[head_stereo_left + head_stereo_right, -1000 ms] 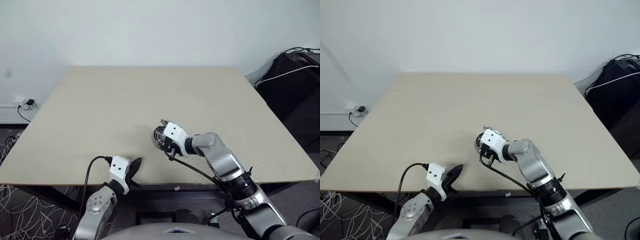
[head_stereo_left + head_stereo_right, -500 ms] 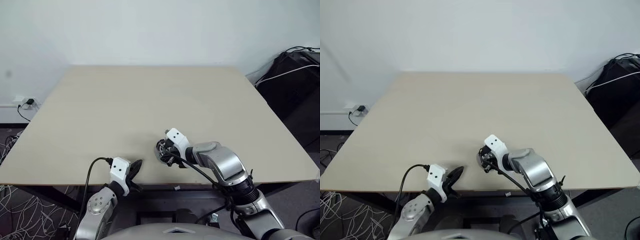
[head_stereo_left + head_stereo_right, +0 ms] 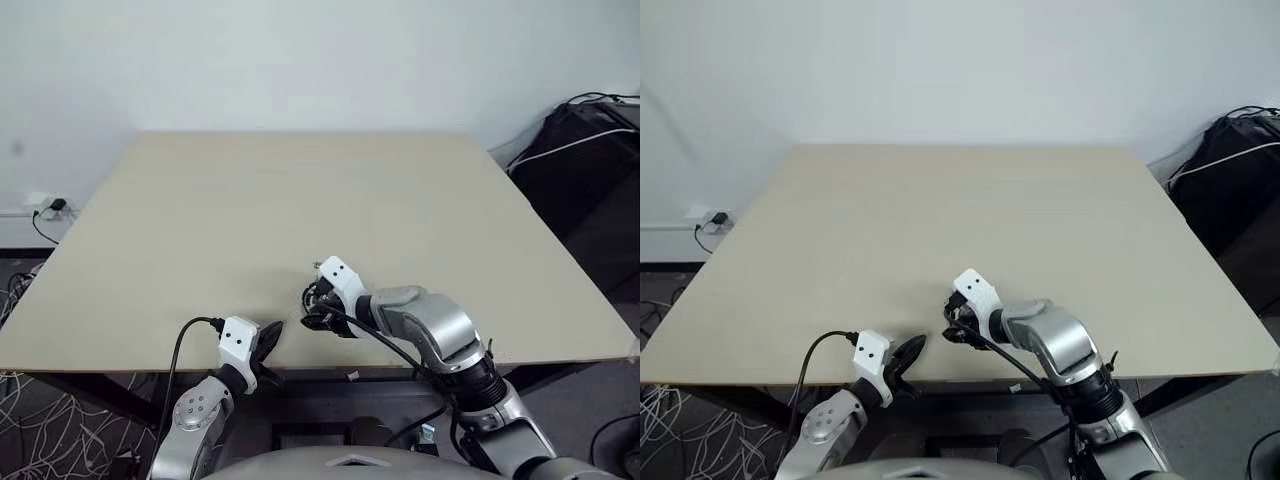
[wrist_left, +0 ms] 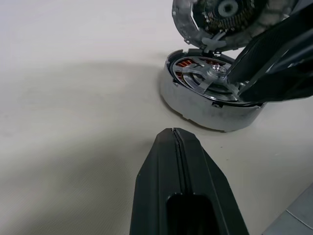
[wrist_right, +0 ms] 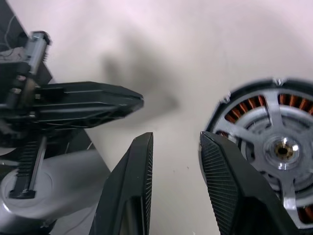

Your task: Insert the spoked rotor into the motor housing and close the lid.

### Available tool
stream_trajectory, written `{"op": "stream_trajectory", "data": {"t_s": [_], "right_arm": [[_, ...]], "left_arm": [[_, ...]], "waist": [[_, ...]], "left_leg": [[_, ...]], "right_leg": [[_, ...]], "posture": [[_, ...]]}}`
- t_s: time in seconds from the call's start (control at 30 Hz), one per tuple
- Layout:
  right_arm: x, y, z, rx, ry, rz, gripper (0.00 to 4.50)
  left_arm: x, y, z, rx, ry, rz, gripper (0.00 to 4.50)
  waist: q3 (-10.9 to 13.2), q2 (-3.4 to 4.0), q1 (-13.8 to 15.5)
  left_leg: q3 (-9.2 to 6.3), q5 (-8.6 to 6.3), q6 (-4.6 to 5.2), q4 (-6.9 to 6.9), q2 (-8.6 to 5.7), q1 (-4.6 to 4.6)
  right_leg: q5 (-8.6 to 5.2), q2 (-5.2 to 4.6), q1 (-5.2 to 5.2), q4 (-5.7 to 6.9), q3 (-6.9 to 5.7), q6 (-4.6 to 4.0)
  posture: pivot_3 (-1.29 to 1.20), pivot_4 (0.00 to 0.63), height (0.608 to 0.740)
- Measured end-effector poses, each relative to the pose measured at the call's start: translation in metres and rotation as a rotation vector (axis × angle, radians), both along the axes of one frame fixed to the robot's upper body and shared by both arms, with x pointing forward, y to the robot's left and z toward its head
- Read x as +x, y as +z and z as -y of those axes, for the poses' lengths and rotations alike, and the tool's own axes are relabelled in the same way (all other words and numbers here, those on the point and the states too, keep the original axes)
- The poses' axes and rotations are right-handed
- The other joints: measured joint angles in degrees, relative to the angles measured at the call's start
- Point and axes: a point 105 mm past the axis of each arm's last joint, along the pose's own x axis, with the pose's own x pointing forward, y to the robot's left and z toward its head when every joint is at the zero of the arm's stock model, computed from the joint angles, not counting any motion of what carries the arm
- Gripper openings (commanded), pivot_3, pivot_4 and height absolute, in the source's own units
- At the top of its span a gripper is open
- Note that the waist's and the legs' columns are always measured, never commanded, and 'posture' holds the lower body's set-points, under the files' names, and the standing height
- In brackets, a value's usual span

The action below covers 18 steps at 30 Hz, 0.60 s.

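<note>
**Rotor seated; lid closure pending**

Head views: we find the motor housing [image 3: 318,305] near the front edge of the worktop [image 3: 300,200], with the right claw [image 3: 318,312] bent down over it. The left claw [image 3: 268,338] rests near the front edge, apart from the housing.

Left wrist view: its own fingers [image 4: 178,166] are pressed together. The spoked rotor [image 4: 208,78] sits inside the housing over the copper windings, and the hinged lid [image 4: 222,19] stands raised behind it.

Right wrist view: the right claw's fingers are spread, gripping nothing, one fingertip [image 5: 220,166] over the housing rim.

Recommendation: in our judgement, closing well means pressing the lid down squarely, with the housing steadied against sliding.
</note>
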Motion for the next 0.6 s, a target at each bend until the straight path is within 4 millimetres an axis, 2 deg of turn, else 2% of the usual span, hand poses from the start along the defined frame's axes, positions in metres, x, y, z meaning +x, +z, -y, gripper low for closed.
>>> {"op": "stream_trajectory", "data": {"t_s": [0.17, 0.27, 0.43, 0.6], "right_arm": [[-0.007, 0.007, 0.009, -0.087, 0.162, 0.162, 1.67], [-0.010, 0.002, 0.021, -0.162, 0.273, 0.275, 1.67], [-0.011, -0.008, 0.036, -0.304, 0.556, 0.581, 1.67], [-0.012, -0.015, 0.038, -0.319, 0.678, 0.624, 1.67]], "left_arm": [[0.000, 0.000, 0.000, 0.000, 0.000, -0.001, 0.00], [0.000, 0.000, 0.000, 0.000, -0.001, 0.000, 0.00], [0.000, 0.000, 0.000, -0.001, -0.003, -0.001, 0.00], [0.000, 0.000, 0.000, -0.003, -0.005, -0.001, 0.00]], "waist": [[0.00, -0.01, -0.01], [0.00, -0.03, 0.00], [0.04, -0.08, -0.05], [0.07, -0.14, 0.05]], "left_leg": [[0.01, 0.00, 0.02, 0.05, 0.00, 0.00], [0.03, 0.08, 0.14, 0.07, 0.00, 0.02], [0.10, 0.10, 0.18, 0.13, 0.01, 0.14], [0.04, 0.15, 0.28, 0.21, 0.04, 0.26]], "right_leg": [[-0.01, 0.01, 0.03, -0.03, -0.01, 0.00], [-0.02, 0.03, 0.06, -0.04, -0.01, 0.01], [-0.01, 0.09, 0.18, -0.05, -0.01, 0.05], [0.00, 0.11, 0.38, -0.05, -0.01, 0.07]], "posture": [[0.00, 0.000, 0.740], [0.00, 0.000, 0.740], [0.00, 0.000, 0.740], [0.00, 0.000, 0.740]]}}
